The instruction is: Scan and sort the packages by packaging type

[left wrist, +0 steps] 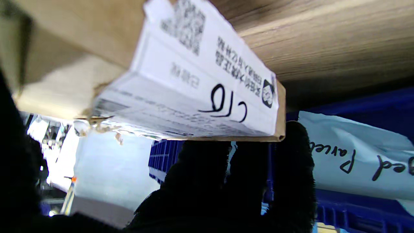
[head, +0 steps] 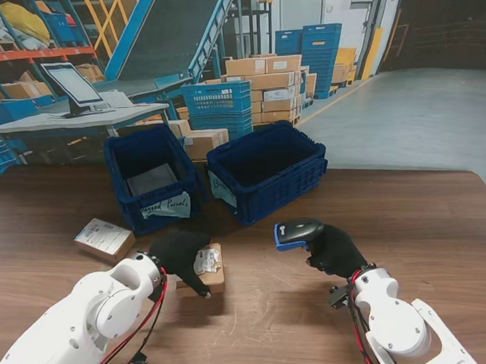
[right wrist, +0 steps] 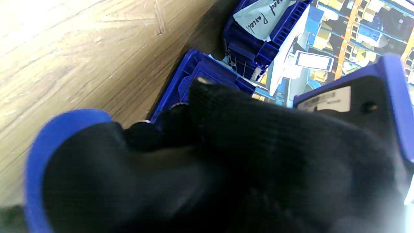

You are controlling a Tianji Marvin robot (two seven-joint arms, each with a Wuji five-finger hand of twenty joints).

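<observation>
the left hand [head: 179, 254], in a black glove, is wrapped around a small cardboard box [head: 212, 272] on the wooden table [head: 404, 216], nearer to me than the left bin. fingers [head: 200, 286] reach down the near-left side of the box; the rest of the hand covers its left part. in the left wrist view the box [left wrist: 97, 48] takes up the upper left part of the frame, its white shipping label [left wrist: 194, 84] facing the camera with a qr code, printed text and a handwritten mark. gloved fingers [left wrist: 291, 168] sit against the box's edge. the box appears slightly raised or tilted at one edge, though i cannot tell for certain whether it is clear of the table.

the right hand [head: 333, 251] is clamped on a handheld barcode scanner [head: 297, 232], black with blue trim, its head pointing left toward the box. scanner and box are apart. in the right wrist view the glove [right wrist: 226, 155] hides most of the scanner [right wrist: 372, 100]; a small label shows on its body.

two dark blue bins stand at the far side of the table, side by side. the left bin [head: 119, 166] carries a handwritten paper tag [head: 166, 207] and holds a grey flat item [head: 151, 180]. the right bin [head: 307, 176] is wider; its contents are not visible.

a second cardboard parcel [head: 105, 239] with a white label lies on the table left of the held box, near the left bin's front corner and apart from the hand.
</observation>
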